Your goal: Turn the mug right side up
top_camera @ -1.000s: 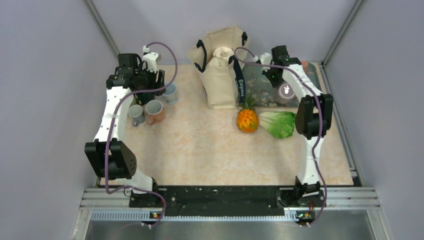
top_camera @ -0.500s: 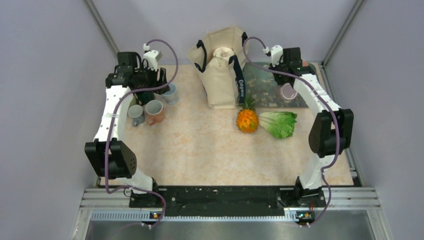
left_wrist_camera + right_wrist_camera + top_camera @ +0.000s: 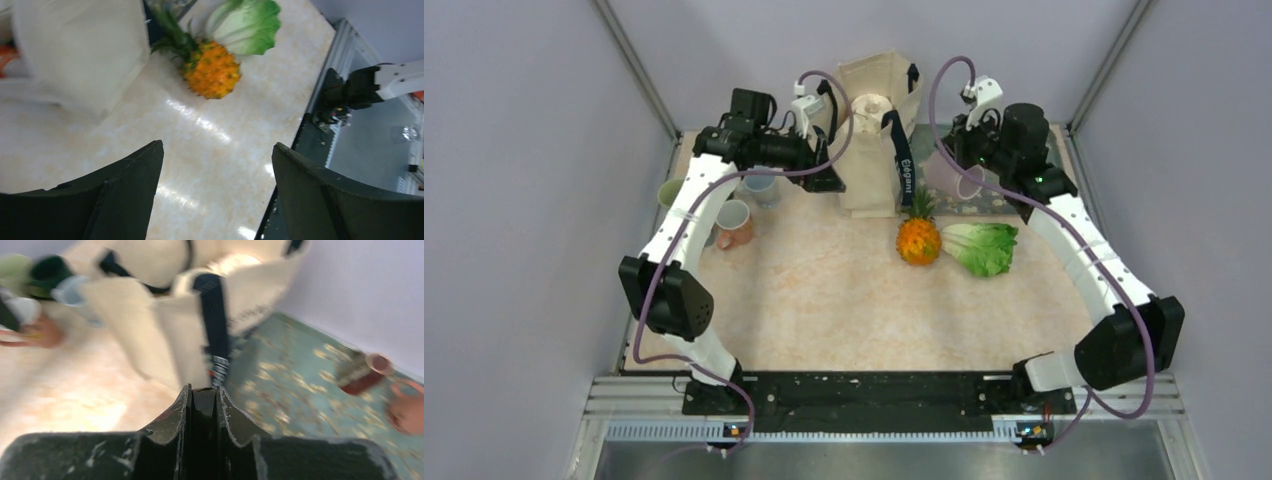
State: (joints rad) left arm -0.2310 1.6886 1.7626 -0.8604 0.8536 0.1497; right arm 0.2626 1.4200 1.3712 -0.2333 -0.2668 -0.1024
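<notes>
1. The left gripper (image 3: 217,147) is hanging wide open over the table (image 3: 824,300), with nothing between its fingers, just beside the near left corner of the tote (image 3: 869,140).
2. Past its fingers in the left wrist view, a pineapple (image 3: 210,70) is lying just beside a cabbage (image 3: 247,22), both near the tote.
3. The right gripper (image 3: 204,389) is reaching in, pointing toward the tote's black strap (image 3: 212,325).
4. The mug (image 3: 949,178), pale lilac, is showing from above right at the right gripper's tip. It is over the left end of the patterned mat (image 3: 999,203), between the tote and the right arm. It is tipped on its side, but whether the fingers are pinching it cannot be told.
5. A brown cup (image 3: 734,222) and a blue cup (image 3: 761,186) are sitting near the table's left edge beside the left arm, well apart from the mug.
</notes>
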